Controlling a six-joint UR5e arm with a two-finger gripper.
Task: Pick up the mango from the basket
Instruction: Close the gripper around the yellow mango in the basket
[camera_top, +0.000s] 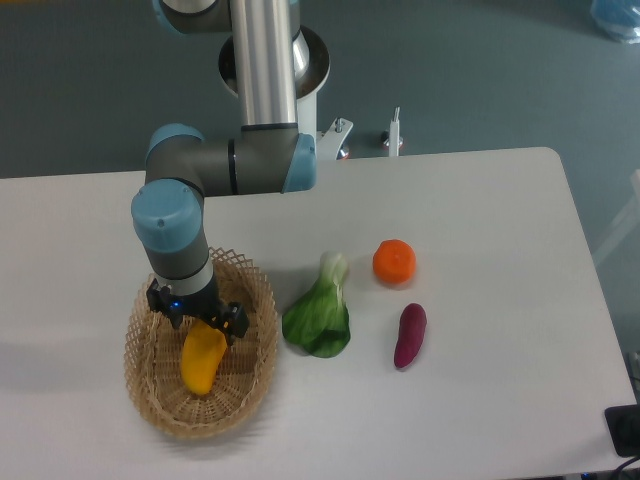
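The mango lies in the basket, its upper end under the tool, extending toward 6 o'clock. The tool is open and does not grip it.

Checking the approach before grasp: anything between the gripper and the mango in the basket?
Nothing visible. The gripper sits directly over the upper end of the mango inside the basket, which holds nothing else. The bok choy lies outside, to the side.

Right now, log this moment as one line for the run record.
phase: reaching | end effector: over top end of mango, gripper open | mango: lying in basket, not lifted | nearby: bok choy
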